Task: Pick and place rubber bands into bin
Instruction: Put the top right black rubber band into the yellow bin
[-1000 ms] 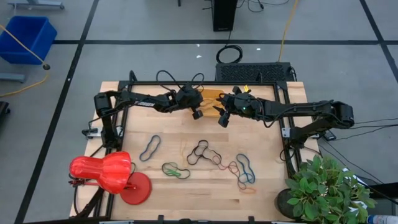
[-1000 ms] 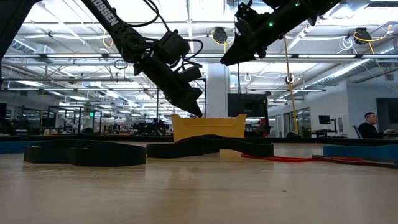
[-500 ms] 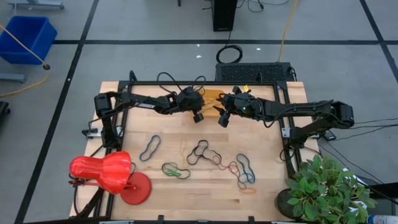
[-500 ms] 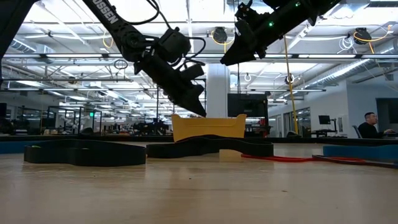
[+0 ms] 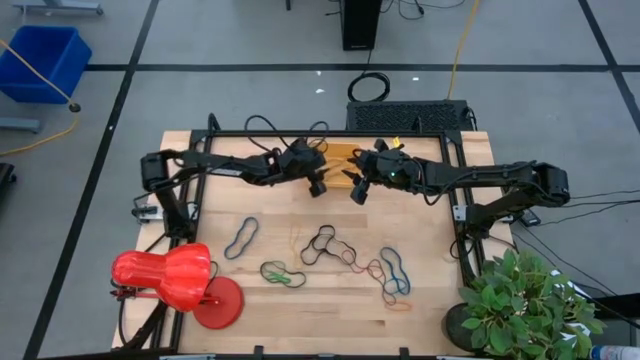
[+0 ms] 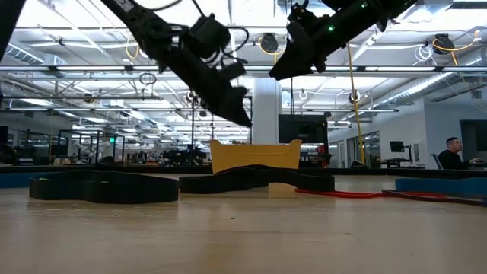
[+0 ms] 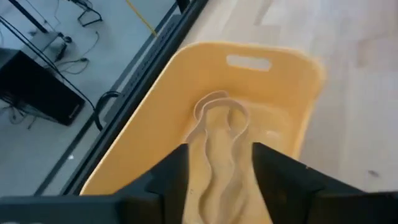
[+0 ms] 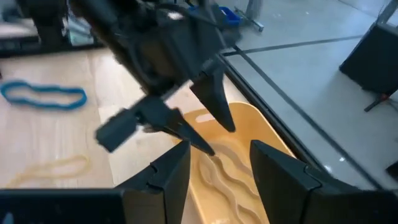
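Note:
The orange-yellow bin [image 5: 342,153] stands at the table's far edge, largely covered by both arms in the high view. A tan rubber band [image 7: 217,124] lies loose on the bin's floor [image 7: 273,124]. My left gripper [image 7: 219,180] hangs open just above the bin [image 6: 255,156], touching nothing. My right gripper [image 8: 214,180] is open too, higher up and to the bin's right [image 5: 358,190]. Several more rubber bands lie flat on the wood nearer the front: a dark one [image 5: 241,236], a green one [image 5: 282,272], a black one [image 5: 320,243], a blue one [image 5: 393,270].
A red lamp [image 5: 165,278] stands at the near left corner and a potted plant [image 5: 525,300] by the near right. A blue crate [image 5: 45,60] sits on the floor far left. Bare wood lies between the bin and the bands.
My left gripper has risen from the bin's rim to a little above it, staying over the bin. My right gripper has kept still.

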